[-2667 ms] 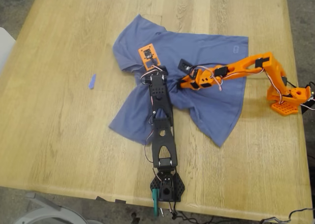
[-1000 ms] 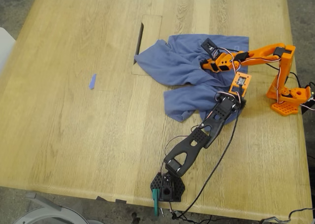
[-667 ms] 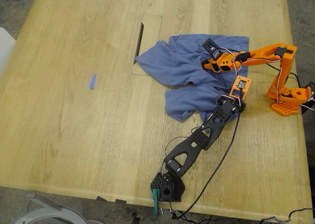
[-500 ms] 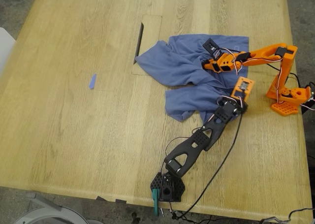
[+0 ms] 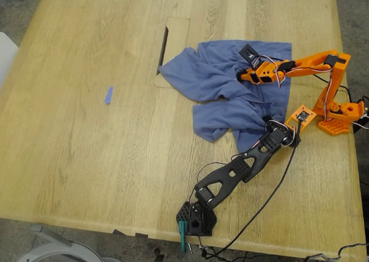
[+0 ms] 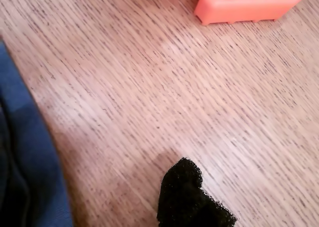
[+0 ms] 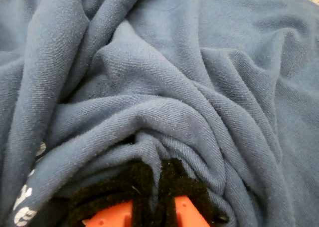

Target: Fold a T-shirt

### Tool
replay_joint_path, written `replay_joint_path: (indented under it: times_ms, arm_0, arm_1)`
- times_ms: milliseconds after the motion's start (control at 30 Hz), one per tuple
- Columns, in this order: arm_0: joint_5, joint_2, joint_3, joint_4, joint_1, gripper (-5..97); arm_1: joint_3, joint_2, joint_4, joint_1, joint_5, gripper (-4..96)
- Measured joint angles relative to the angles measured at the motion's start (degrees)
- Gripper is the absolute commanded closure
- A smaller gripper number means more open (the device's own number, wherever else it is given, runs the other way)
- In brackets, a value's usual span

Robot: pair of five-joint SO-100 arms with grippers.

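**Tee bunched, one gripper pinching it**

Exterior view: slate-blue T-shirt (image 5: 230, 95) lies crumpled on the pale oak table (image 5: 86, 147), just beside the table's rectangular cutout (image 5: 163, 49).

First wrist view: my first gripper (image 6: 192, 199) shows one black foam pad over bare woodgrain beside the shirt hem (image 6: 30, 157); its opening cannot be judged.

Second wrist view: my second gripper (image 7: 157, 197) is pinched closed on soft folds of jersey knit; white lettering (image 7: 25, 199) is unreadable.
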Motion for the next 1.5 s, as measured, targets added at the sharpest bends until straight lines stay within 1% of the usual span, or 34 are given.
replay_joint_path:
  times_ms: [167, 333, 600, 700, 767, 1033, 1100, 1267, 1367, 1500]
  arm_0:
    - [2.81, -0.62, 0.00, 0.00, -1.23, 14]
    - [4.66, -2.02, -0.09, -0.70, -1.58, 14]
    - [7.56, -5.10, -0.18, -6.24, -2.46, 14]
    - [11.07, -6.50, -0.35, -7.91, -3.08, 15]
    - [12.22, -7.12, -0.44, -8.26, -3.43, 16]
    - [16.61, -8.88, -0.44, -8.35, -4.22, 23]
    - [17.23, -9.49, -0.44, -8.35, -4.39, 26]
    - [19.78, -10.55, -0.44, -8.35, -4.92, 41]
    - [20.57, -10.72, -0.44, -8.35, -5.80, 46]
    - [21.01, -10.81, -0.44, -6.94, -6.94, 46]
  arm_1:
    - [0.44, 0.35, 0.00, 0.00, 0.00, 91.2]
    - [0.53, 0.35, 0.00, 0.00, 0.09, 91.2]
    - [0.53, 0.35, 0.00, 0.00, 0.09, 91.2]
    - [0.53, 0.35, 0.00, 0.00, 0.09, 91.2]
    - [0.53, 0.35, 0.00, 0.00, 0.09, 91.2]
    - [0.53, 0.35, 0.00, 0.00, 0.09, 91.2]
    - [0.53, 0.35, 0.00, 0.00, 0.09, 91.2]
    - [0.53, 0.35, 0.00, 0.00, 0.09, 91.2]
    - [0.53, 0.35, 0.00, 0.00, 0.09, 91.2]
    - [0.53, 0.79, 0.00, 0.00, 0.09, 91.2]
